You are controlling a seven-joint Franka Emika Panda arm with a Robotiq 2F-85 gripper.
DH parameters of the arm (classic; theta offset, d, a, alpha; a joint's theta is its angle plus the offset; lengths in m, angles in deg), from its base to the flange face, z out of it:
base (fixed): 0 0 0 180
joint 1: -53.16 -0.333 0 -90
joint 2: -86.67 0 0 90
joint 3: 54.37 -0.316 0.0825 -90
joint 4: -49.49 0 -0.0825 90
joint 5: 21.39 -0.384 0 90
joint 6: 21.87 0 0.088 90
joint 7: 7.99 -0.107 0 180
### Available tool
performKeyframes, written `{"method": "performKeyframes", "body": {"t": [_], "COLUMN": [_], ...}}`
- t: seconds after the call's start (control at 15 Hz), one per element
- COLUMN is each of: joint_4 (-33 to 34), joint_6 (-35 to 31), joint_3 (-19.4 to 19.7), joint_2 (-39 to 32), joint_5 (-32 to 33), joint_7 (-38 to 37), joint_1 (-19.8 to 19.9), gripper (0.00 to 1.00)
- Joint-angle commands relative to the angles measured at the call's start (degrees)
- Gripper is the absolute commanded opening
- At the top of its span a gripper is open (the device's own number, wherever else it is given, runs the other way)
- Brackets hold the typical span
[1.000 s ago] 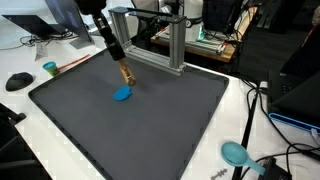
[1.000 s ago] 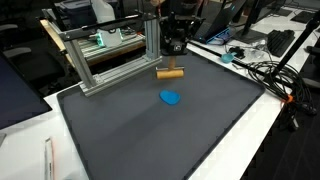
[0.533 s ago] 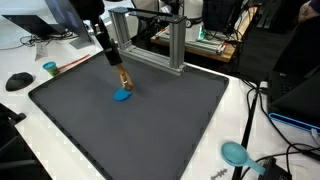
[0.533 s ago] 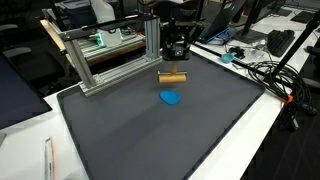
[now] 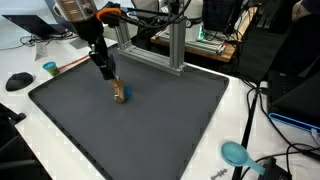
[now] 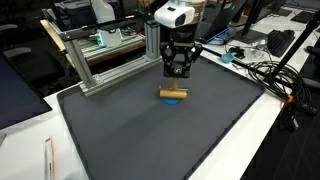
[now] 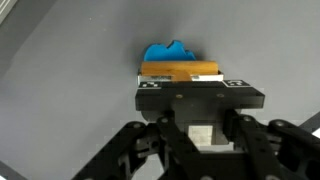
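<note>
My gripper is shut on the upright handle of a short brown wooden cylinder and holds the cylinder crosswise, low over the dark grey mat. A small blue object lies on the mat right under the cylinder; whether they touch I cannot tell. In an exterior view the gripper comes down at a slant, the cylinder covers most of the blue object, and the mat spreads out around them. In the wrist view the cylinder sits just beyond my gripper, with the blue object showing past it.
An aluminium frame stands at the mat's back edge and also shows in an exterior view. A teal cup and a black mouse sit off the mat. A teal round thing and cables lie on the white table.
My gripper has come down a little with the wooden cylinder, bringing it closer to the blue object. The blue object has not moved.
</note>
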Motion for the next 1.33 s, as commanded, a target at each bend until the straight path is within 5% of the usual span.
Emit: {"method": "performKeyframes", "body": {"t": [0.0,1.27], "joint_4": [-1.6,-2.4], "joint_6": [-1.7,2.1], "joint_3": [1.6,-1.9], "joint_2": [-0.3,-2.9], "joint_5": [1.8,-2.6], "joint_7": [-2.9,6.9], "joint_1": [-1.2,-0.2], "gripper": [0.22,0.22]}}
